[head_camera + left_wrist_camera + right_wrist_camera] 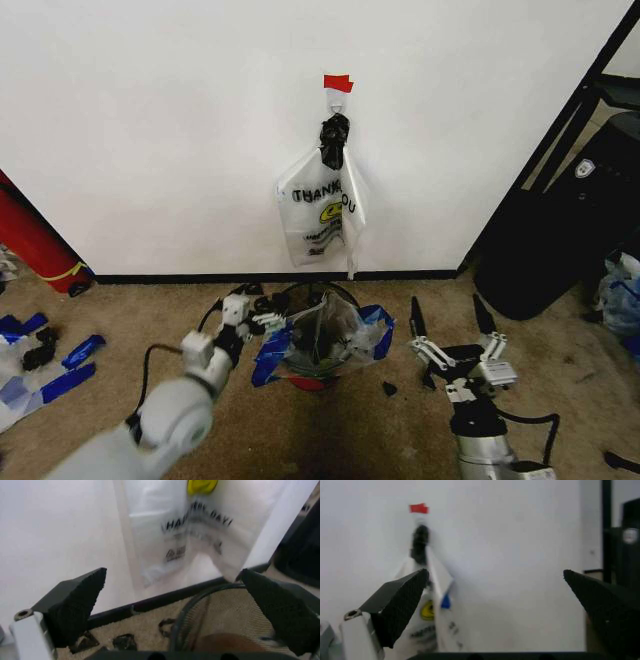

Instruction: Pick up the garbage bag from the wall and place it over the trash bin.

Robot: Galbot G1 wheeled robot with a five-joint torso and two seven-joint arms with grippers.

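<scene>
The trash bin (305, 290) stands on the carpet floor (330, 430) close against the wall (150, 130), and the garbage bag (330, 335) lies draped over it, its clear film sagging into the mesh opening and its blue patches hanging off the bin's left and right sides. The left tool (262, 322) is low at the bin's left rim, its fingers spread wide and grasping nothing; the left wrist view shows the dark pads (80, 600) apart with the bin's curved rim (182, 618) between them. The right tool (447, 310) sits just off the bin's right side, held high, also released, its two black fingers (415, 320) well apart and clear of the bag. Directly above the bin, a second clear bag (320, 210) with black lettering and a yellow smiley hangs on the wall from a hook under a piece of red tape (338, 83), its lower edge reaching down near the black baseboard (180, 278) behind the bin. Far to the bin's left, a big red cylinder (35, 245) leans by the wall.
</scene>
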